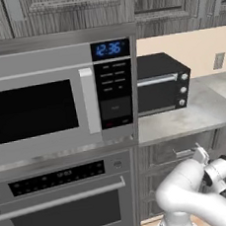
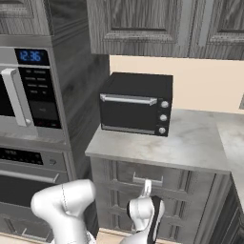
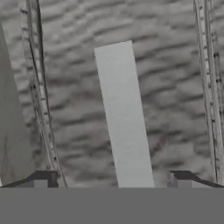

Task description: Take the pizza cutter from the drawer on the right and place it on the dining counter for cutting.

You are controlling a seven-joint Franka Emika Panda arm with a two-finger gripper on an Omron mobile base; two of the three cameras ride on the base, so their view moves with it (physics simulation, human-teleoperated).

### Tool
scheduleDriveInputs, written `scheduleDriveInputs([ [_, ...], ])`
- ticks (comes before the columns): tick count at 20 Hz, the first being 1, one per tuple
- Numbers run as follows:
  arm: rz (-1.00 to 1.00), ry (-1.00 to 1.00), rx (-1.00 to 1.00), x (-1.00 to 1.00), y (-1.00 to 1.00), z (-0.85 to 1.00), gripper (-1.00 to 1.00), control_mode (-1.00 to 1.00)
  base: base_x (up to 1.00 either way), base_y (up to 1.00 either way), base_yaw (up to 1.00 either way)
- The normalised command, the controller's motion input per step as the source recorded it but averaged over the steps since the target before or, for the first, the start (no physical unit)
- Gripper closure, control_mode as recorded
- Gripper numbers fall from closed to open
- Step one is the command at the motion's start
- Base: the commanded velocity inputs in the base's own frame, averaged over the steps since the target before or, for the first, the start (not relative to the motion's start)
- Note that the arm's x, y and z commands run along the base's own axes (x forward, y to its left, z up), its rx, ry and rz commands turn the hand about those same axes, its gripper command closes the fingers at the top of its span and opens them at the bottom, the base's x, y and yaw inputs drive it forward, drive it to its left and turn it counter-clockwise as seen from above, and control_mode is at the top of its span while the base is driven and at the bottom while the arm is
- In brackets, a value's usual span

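Observation:
The drawer (image 2: pixel 121 172) under the darker worktop is shut, its grey wood-grain front (image 3: pixel 170 87) close before the hand. Its silver bar handle (image 3: pixel 123 116) runs slantwise up the hand view, passing between my two dark fingertips (image 3: pixel 43 179). My gripper (image 3: pixel 111 180) is open, one finger on each side of the bar, with nothing held. From the base views the gripper (image 2: pixel 146 188) (image 1: pixel 201 154) points at the top drawer's handle (image 2: pixel 147 179). The pizza cutter and the dining counter are out of view.
A black toaster oven (image 2: pixel 137 104) (image 1: pixel 161 82) sits on the grey worktop (image 2: pixel 190 143). To the left stands a tall unit with a microwave (image 1: pixel 35 109) over an oven (image 1: pixel 66 209). Grey wall cabinets (image 2: pixel 143 24) hang above.

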Motion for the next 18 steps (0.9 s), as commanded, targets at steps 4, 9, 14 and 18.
scheduleDriveInputs([
  [4, 0.0, 0.0, 0.0, 0.36, -0.06, -0.32, -1.0, -1.0, 0.0, 0.0, 0.0],
  [9, 0.0, 0.0, 0.0, 0.45, 0.0, -0.21, -1.0, -1.0, 0.0, 0.0, 0.0],
  [14, 0.0, 0.0, 0.0, 0.37, 0.04, -0.12, -1.0, -1.0, 0.0, 0.0, 0.0],
  [18, 0.0, 0.0, 0.0, 0.23, 0.13, -0.1, -1.0, -1.0, 0.0, 0.0, 0.0],
])
